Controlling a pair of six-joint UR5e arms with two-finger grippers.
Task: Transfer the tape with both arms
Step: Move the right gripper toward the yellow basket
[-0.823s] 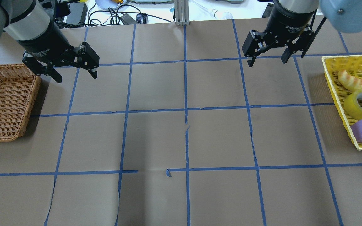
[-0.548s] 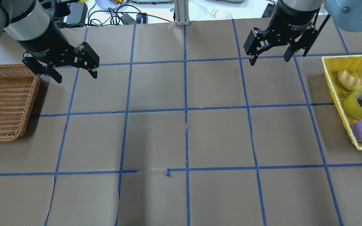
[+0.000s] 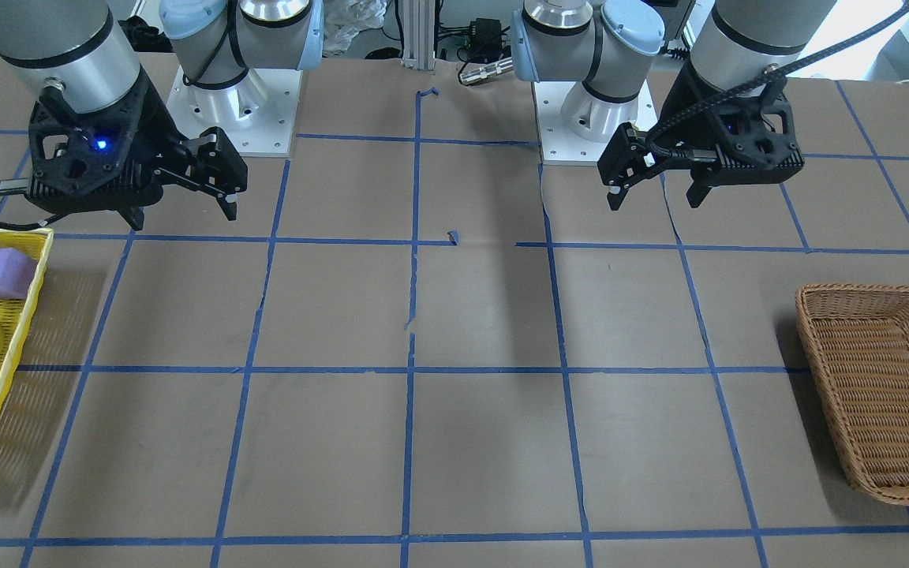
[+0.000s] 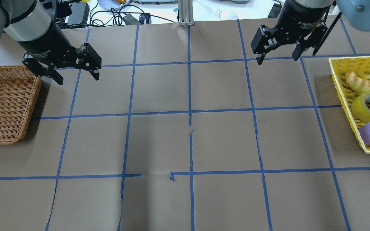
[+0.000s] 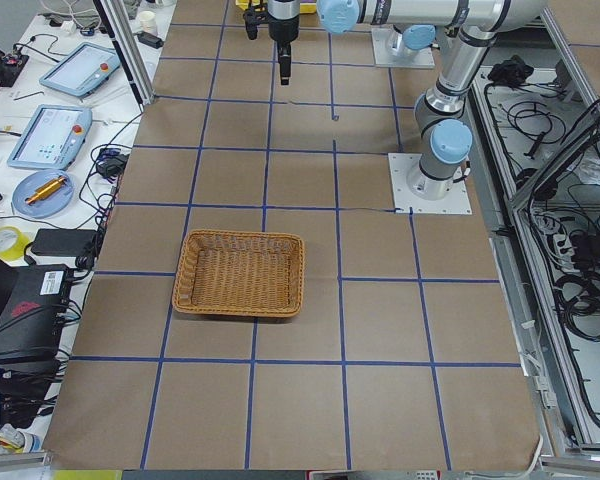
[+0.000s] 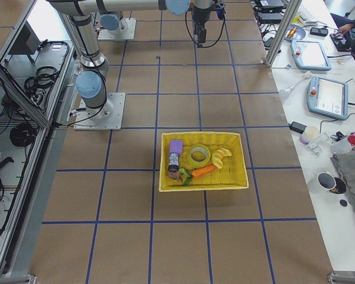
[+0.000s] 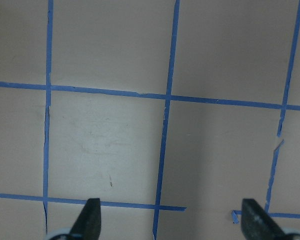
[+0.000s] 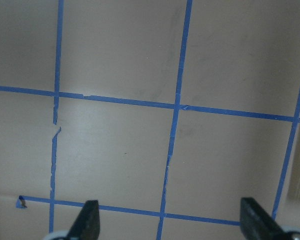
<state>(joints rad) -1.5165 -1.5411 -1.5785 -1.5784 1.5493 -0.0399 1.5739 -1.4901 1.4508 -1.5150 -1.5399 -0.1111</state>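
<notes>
2 arms aloft; left end effector point(image 4: 78, 79) and right end effector point(image 4: 277, 59) both splayed wide, seemingly downward-pointing.

Item one: tape point(image 4: 360, 111), a glossy translucent-yellow roll with a white core, hole facing up, lying in the yellow basket point(image 4: 352, 62). Item two: my left gripper point(image 4: 78, 78) and my right gripper point(image 4: 277, 59), jaws spread, empty, above the table, both well apart from the tape.
</notes>
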